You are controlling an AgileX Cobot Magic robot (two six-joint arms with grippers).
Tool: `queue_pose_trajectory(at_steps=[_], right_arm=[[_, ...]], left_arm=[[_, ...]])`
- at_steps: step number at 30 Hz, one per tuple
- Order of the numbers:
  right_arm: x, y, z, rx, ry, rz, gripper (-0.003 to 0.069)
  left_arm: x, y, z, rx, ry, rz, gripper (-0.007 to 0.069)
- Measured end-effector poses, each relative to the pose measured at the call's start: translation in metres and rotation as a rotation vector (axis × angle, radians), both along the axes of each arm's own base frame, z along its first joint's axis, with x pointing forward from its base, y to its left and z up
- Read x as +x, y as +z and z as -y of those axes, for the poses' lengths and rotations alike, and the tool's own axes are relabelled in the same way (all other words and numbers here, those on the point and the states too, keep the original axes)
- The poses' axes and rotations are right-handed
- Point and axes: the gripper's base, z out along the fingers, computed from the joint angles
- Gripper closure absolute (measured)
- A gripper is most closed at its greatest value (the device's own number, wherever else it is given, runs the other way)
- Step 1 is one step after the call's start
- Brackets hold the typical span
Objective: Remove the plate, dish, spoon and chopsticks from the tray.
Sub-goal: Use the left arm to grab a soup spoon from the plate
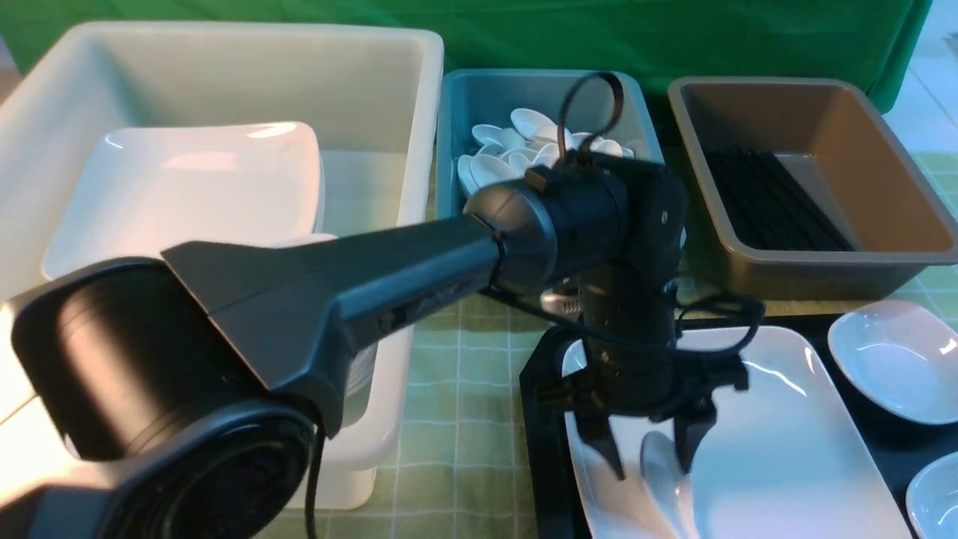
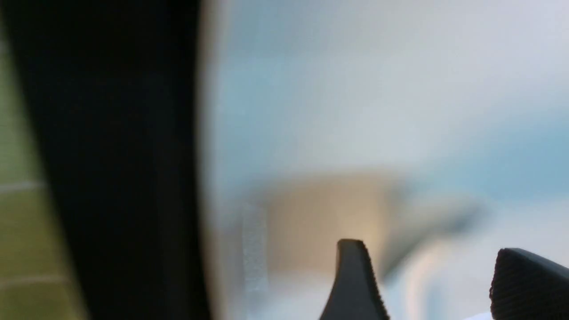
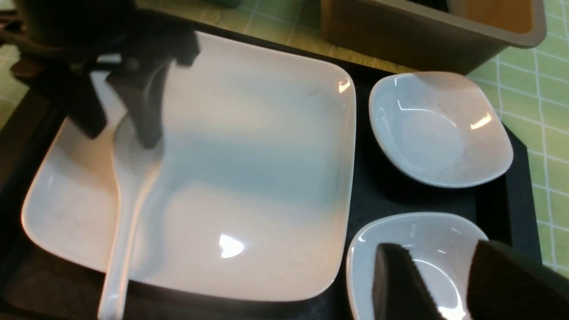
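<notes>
On the glossy square plate (image 1: 778,434) lies a smooth spoon (image 1: 666,479); above it, the left gripper (image 1: 647,449) spreads its fingers; the right gripper's (image 3: 426,284) stand apart over a rounded dish (image 3: 418,249).

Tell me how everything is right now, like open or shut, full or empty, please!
Left gripper: open, above the plate
Right gripper: open, over a small dish
Plate: flat on the tray
Spoon: lying on the plate
Small dishes: two, upright, empty
Tray: loaded
Brown tub: open, black sticks inside
Teal tub: open, white spoons inside
</notes>
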Motion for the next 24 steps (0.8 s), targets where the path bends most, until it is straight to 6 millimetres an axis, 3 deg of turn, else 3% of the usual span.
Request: queue_pose_trajectory(at_steps=[4,9,24], right_arm=[[0.000,0.000,0.000,0.001,0.000,0.000,0.0422],[0.000,0.000,0.000,0.000,-0.001,0.000,0.0420],[0.000,0.001,0.000,0.014,-0.009,0.005,0.0419]], left_arm=[[-0.013,0.009,0.015,-0.043,-0.049,0.005,0.0244],[-0.045,-0.004,0.039,-0.001,-0.142,0.012,0.0244],[-0.062,-0.018,0.051,0.059,-0.182,0.034,0.0244]])
